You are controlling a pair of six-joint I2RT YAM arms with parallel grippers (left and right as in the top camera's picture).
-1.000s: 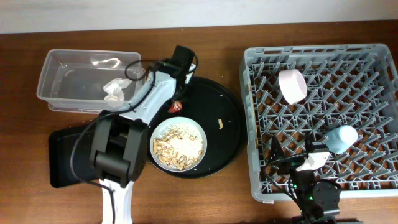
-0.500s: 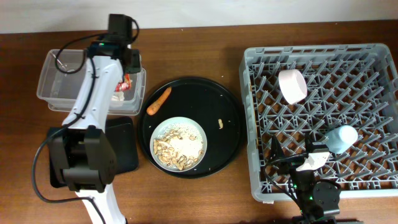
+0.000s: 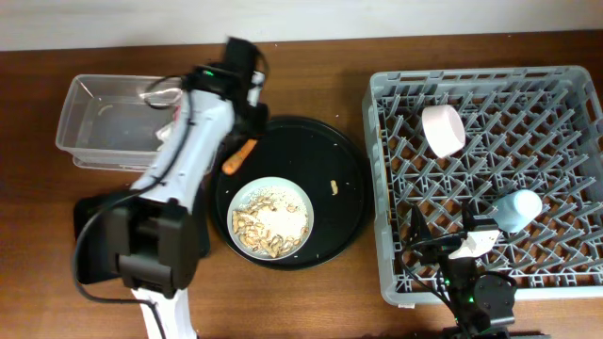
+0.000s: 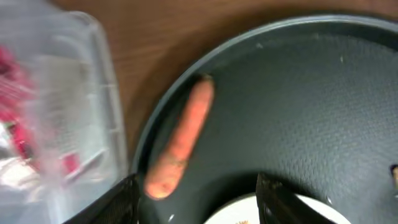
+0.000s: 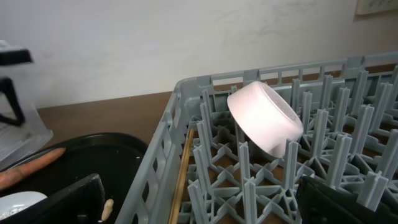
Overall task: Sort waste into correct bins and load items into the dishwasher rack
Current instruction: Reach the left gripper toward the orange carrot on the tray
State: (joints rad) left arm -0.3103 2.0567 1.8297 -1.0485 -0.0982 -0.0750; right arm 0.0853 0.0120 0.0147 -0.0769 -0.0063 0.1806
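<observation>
The left gripper [image 4: 198, 193] is wide open and holds nothing. The orange carrot stick [image 4: 183, 137] lies just ahead of its fingers, against the rim of the round black tray [image 4: 298, 93]. It looks light, hard and smooth, so it may roll; grab it across the middle. The clear tub [image 4: 81, 93] is close on the left, and the plate [image 4: 249, 210] sits under the fingers.

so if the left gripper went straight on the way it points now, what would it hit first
Probably the small orange carrot-like stick, lying by the rim of the round black tray, just ahead of the open left gripper. Depth is unclear; a little off, it would meet bare tray floor instead.
</observation>
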